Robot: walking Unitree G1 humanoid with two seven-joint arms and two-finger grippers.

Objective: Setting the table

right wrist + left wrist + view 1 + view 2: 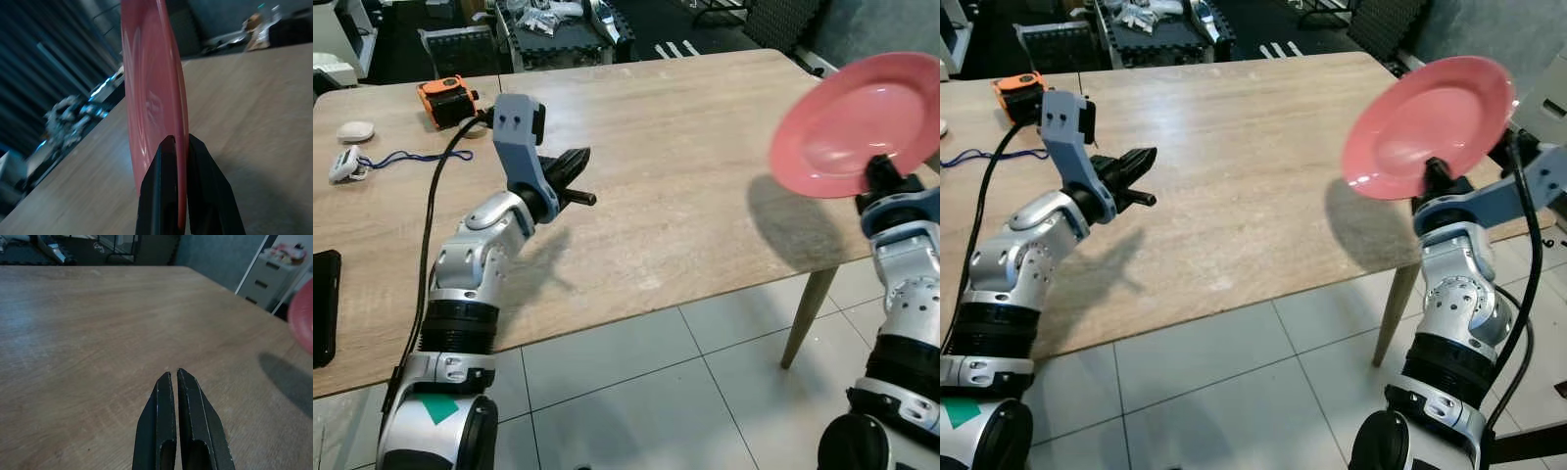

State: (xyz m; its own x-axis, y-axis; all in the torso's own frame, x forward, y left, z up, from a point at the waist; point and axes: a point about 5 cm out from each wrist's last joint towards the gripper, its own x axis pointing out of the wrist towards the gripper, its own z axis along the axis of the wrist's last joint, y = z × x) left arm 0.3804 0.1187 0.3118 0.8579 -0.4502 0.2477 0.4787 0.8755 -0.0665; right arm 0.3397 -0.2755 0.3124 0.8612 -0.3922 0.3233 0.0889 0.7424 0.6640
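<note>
Fingers of right gripper (pixel 177 147) pinched the rim of the pink plate (pixel 1430 125), held tilted above the table (pixel 685 166) edge. Left gripper (pixel 178 382) fingers pressed together, empty, over bare wood. Best levelled before lowering flat, clear of the edge

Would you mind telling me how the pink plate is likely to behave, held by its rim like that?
The pink plate keeps its shape pinched at one edge by the right hand, so it is probably stiff and fairly light. Its glossy surface suggests it could slip. It hangs tilted above the table, so a loosened grip would likely drop it.
</note>
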